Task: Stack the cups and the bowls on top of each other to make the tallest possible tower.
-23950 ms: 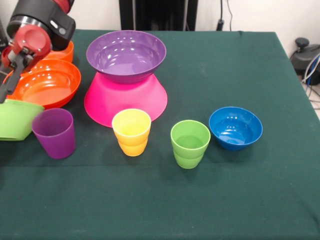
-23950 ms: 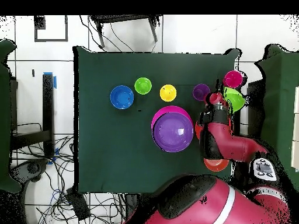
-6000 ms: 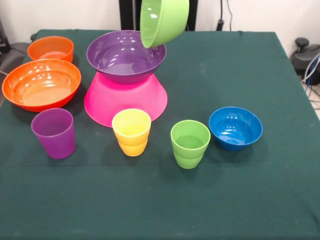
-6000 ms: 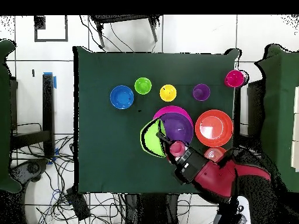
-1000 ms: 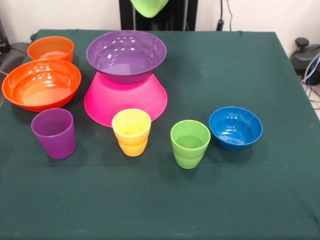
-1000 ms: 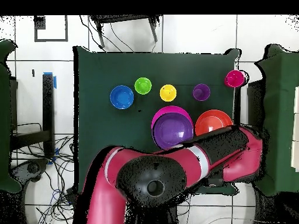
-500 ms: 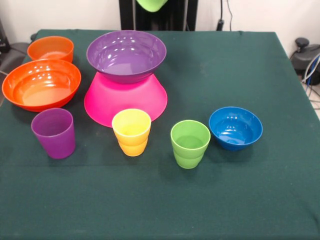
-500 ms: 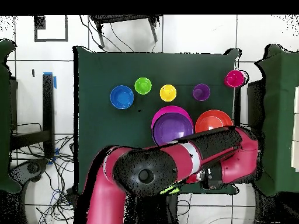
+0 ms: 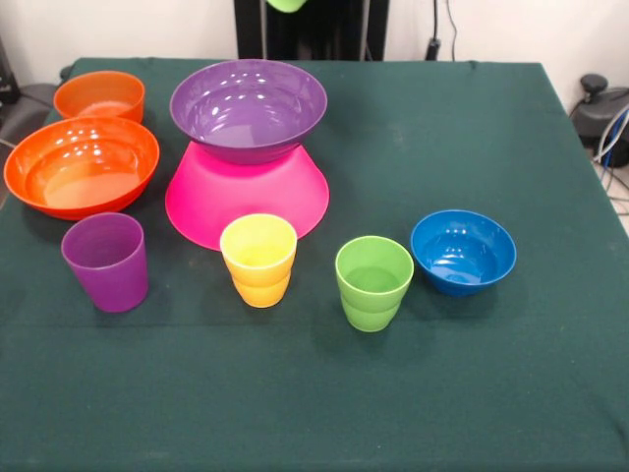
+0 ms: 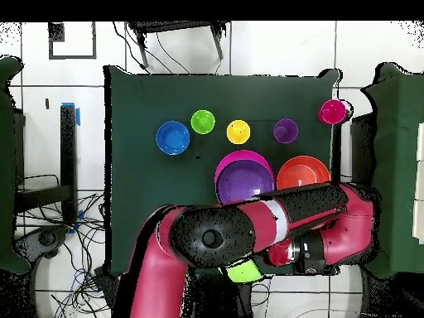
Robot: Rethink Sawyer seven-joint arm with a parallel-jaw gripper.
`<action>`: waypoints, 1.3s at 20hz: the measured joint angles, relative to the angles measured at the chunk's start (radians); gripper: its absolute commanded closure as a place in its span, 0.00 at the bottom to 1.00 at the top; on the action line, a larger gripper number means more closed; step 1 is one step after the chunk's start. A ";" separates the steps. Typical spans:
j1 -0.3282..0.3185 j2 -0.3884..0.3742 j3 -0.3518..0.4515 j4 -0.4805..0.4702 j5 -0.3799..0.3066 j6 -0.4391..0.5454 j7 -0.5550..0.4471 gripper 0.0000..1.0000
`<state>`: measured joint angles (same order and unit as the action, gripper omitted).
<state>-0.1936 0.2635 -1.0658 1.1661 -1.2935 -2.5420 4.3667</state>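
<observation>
The tower stands at the back middle: a purple bowl (image 9: pixel 248 106) (image 10: pixel 245 182) sits upright on the inverted pink bowl (image 9: pixel 246 202) (image 10: pixel 240 155). The lime green bowl (image 9: pixel 287 4) (image 10: pixel 243 270) hangs high above and behind it, only its bottom showing at the front view's top edge. My gripper (image 10: pixel 263 262) holds it, mostly hidden under the arm. The purple cup (image 9: pixel 106 261), yellow cup (image 9: pixel 258 259) and green cup (image 9: pixel 373 281) stand in a row in front. The pink cup (image 10: pixel 332 111) stands at a table corner, seen only from overhead.
The large orange bowl (image 9: pixel 82 164) and small orange bowl (image 9: pixel 99 95) sit left of the tower in the front view. The small blue bowl (image 9: pixel 463 251) sits right of the green cup. My arm (image 10: pixel 273 219) spans the table's robot-side edge.
The lime green bowl has risen further, almost out of the front view's top edge. In the overhead view the arm has shifted and the bowl shows beyond the table's robot-side edge.
</observation>
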 measured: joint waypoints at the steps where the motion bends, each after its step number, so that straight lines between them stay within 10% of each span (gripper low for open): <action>1: -0.005 0.004 -0.005 -0.005 0.000 0.000 0.000 1.00; 26: -0.052 0.027 -0.031 -0.048 0.000 0.000 0.000 1.00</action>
<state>-0.2454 0.2903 -1.0970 1.1176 -1.2935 -2.5418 4.3667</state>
